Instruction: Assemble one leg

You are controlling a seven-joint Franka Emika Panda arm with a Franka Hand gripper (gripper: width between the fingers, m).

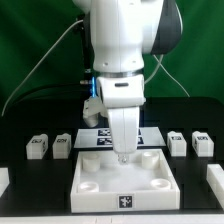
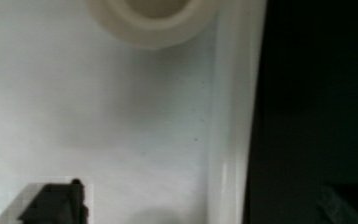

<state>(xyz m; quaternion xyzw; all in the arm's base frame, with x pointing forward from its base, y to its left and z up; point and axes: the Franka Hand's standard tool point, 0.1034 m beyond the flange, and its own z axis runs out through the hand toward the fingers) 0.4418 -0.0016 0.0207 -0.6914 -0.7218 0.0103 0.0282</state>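
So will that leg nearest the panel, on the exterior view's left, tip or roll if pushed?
The leg looks short and chunky, sitting low, so it probably slides rather than tips. Its flat tagged face suggests it won't roll freely. It seems rigid plastic, likely light.

The wide, flat white plastic panel (image 1: 95, 198) looks smooth and matt, with a soft sheen around its round corner socket (image 2: 155, 20). One short, chunky white plastic leg (image 1: 38, 148) looks equally smooth. The black table top (image 1: 25, 125) is dull and matt. The arm's white plastic shell (image 1: 120, 35) is glossy and shows light reflections.
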